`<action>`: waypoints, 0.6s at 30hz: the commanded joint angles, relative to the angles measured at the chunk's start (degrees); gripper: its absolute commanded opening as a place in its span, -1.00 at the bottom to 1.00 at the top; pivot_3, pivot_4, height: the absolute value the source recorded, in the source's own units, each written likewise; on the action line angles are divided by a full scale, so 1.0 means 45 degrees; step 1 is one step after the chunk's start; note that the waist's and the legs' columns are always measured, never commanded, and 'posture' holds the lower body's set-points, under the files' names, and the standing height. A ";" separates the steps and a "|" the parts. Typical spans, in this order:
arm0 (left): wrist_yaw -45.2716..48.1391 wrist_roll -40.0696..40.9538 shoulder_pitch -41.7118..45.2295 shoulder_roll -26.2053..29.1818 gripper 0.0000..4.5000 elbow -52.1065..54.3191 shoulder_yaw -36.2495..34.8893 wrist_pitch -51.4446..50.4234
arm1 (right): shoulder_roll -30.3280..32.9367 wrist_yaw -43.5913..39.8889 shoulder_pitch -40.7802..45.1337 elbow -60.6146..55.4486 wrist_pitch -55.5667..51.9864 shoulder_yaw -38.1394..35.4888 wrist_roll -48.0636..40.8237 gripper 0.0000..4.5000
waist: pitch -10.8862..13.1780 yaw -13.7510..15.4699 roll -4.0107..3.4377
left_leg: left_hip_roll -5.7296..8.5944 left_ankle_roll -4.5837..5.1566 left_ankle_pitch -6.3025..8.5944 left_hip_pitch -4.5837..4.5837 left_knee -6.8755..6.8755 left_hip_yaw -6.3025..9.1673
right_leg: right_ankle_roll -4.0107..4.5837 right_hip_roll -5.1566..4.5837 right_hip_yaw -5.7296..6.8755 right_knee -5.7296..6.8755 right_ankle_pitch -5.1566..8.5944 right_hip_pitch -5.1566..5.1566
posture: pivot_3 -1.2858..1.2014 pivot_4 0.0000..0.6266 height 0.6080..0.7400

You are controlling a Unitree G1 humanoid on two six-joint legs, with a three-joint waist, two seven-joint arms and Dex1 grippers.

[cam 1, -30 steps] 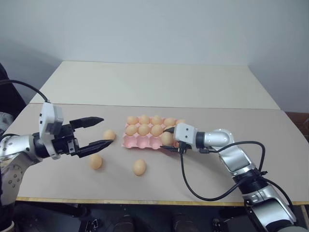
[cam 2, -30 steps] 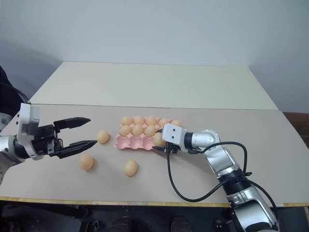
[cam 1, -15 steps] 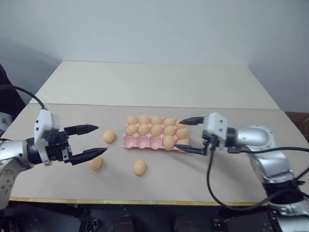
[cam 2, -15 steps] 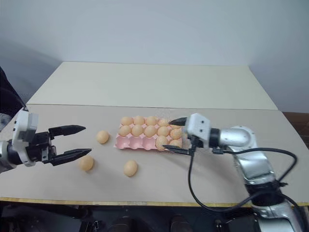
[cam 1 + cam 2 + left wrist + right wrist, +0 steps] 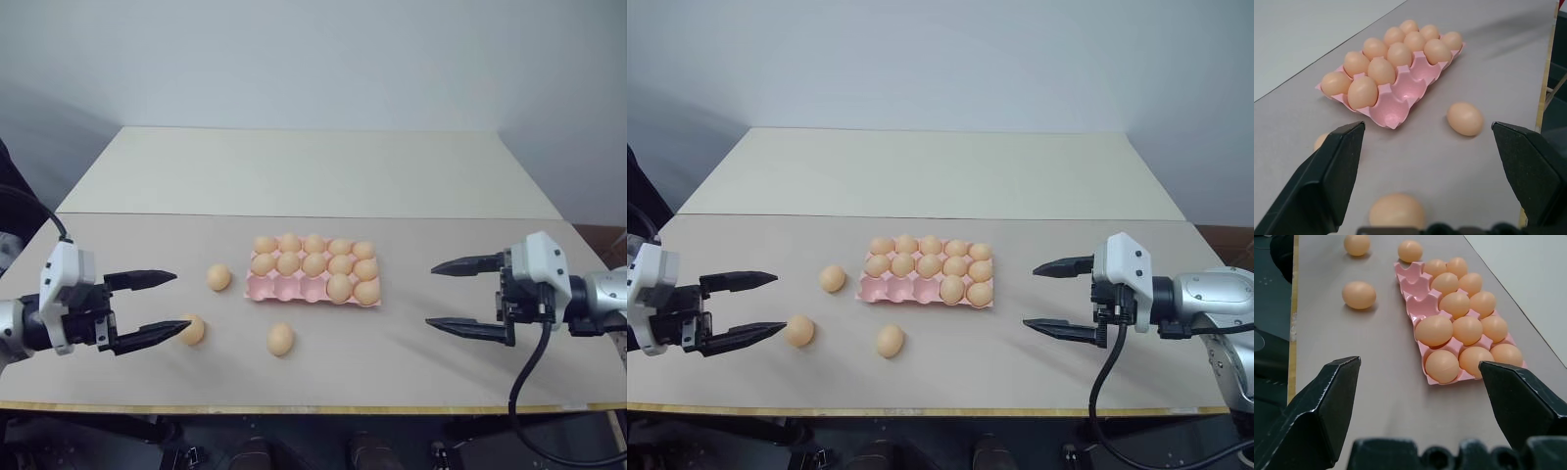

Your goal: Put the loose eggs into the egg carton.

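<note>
The pink egg carton (image 5: 285,288) lies mid-table. Its back and middle rows are full of eggs, and its front row holds two at the right end beside three bare cups. Three loose eggs rest on the table to its left and front: one (image 5: 217,277) near the carton's left end, one (image 5: 280,339) in front, one (image 5: 193,330) further left. My left gripper (image 5: 182,302) is open and empty, its nearer fingertip just beside that leftmost egg. My right gripper (image 5: 430,294) hangs open and empty, well to the right of the carton.
The eggs and carton sit on a tan table (image 5: 392,362), whose front edge runs close below both grippers. A second, paler table (image 5: 313,166) adjoins it at the back. A black cable (image 5: 524,392) loops down from the right wrist.
My right gripper has pulled away from the carton's right front corner, far to the right and a little up. My left gripper has drawn back leftward from the loose eggs.
</note>
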State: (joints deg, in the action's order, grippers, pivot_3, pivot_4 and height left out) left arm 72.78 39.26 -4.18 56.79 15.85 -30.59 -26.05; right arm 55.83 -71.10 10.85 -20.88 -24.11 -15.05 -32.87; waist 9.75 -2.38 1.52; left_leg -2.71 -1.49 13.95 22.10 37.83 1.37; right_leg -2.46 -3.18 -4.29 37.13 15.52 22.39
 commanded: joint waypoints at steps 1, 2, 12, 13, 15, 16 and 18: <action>0.0092 -0.0048 0.0171 0.0208 1.00 0.0083 -0.0239 0.0287 | 0.0018 0.0164 0.0298 -0.0393 0.0262 -0.0139 -0.0167 0.99 | 0.0000 0.0004 0.0000 | 0.0000 0.0000 0.0000 0.0001 0.0000 -0.0001 | 0.0000 0.0000 0.0000 -0.0002 0.0000 0.0000 | 0.03 -0.52 1.00; 0.0097 -0.0049 0.0201 0.0207 1.00 0.0072 -0.0222 0.0290 | 0.0001 0.0221 0.0353 -0.0405 0.0256 -0.0072 -0.0157 0.99 | 0.0000 0.0004 0.0000 | 0.0000 0.0000 0.0000 0.0001 0.0000 -0.0001 | 0.0000 0.0000 0.0000 -0.0002 0.0000 0.0000 | 0.03 -0.52 1.00; 0.0096 -0.0056 0.0174 0.0109 1.00 0.0200 -0.0115 0.0328 | -0.0094 0.0480 0.0558 -0.0461 0.0320 0.0272 -0.0082 0.99 | 0.0000 0.0005 0.0000 | -0.0001 0.0000 0.0000 0.0001 0.0000 0.0001 | 0.0000 0.0001 0.0001 -0.0001 0.0000 0.0001 | 0.03 -0.52 1.00; 0.0130 -0.0076 0.0163 0.0123 1.00 0.0210 -0.0090 0.0353 | -0.0109 0.0493 0.0574 -0.0454 0.0340 0.0309 -0.0061 0.99 | 0.0000 0.0001 0.0000 | -0.0001 0.0000 0.0000 0.0001 0.0000 0.0000 | 0.0000 0.0000 0.0000 -0.0001 0.0000 0.0001 | 0.03 -0.52 1.00; 0.0172 -0.0184 0.0131 0.0139 1.00 0.0264 -0.0009 0.0461 | -0.0119 0.0514 0.0560 -0.0441 0.0407 0.0344 -0.0009 0.99 | 0.0000 0.0002 0.0000 | -0.0002 0.0000 0.0000 -0.0001 0.0000 0.0000 | 0.0001 0.0001 0.0000 0.0000 0.0000 0.0001 | 0.03 -0.52 1.00; 0.0131 -0.0269 0.0164 0.0123 1.00 0.0332 0.0113 0.0526 | -0.0109 0.0516 0.0541 -0.0443 0.0418 0.0337 -0.0014 0.99 | 0.0000 0.0004 0.0000 | -0.0002 0.0000 0.0000 0.0000 0.0000 0.0000 | 0.0000 0.0001 0.0000 -0.0001 0.0000 0.0001 | 0.03 -0.52 1.00; 0.0079 -0.0224 0.0403 0.0081 1.00 0.0553 0.0584 0.0457 | -0.0080 0.0509 0.0501 -0.0467 0.0428 0.0315 -0.0055 0.99 | 0.0000 0.0010 0.0000 | -0.0001 0.0000 0.0000 0.0001 0.0000 0.0000 | 0.0000 0.0000 0.0001 -0.0002 0.0000 0.0001 | 0.03 -0.52 1.00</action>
State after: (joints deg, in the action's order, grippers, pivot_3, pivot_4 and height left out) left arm 73.15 38.28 -3.52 56.79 16.18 -28.87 -24.86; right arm 55.26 -68.81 12.56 -21.54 -23.65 -12.35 -32.76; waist 9.75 -2.34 1.52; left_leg -2.72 -1.49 13.95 22.11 37.83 1.37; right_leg -2.46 -3.18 -4.29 37.12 15.52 22.39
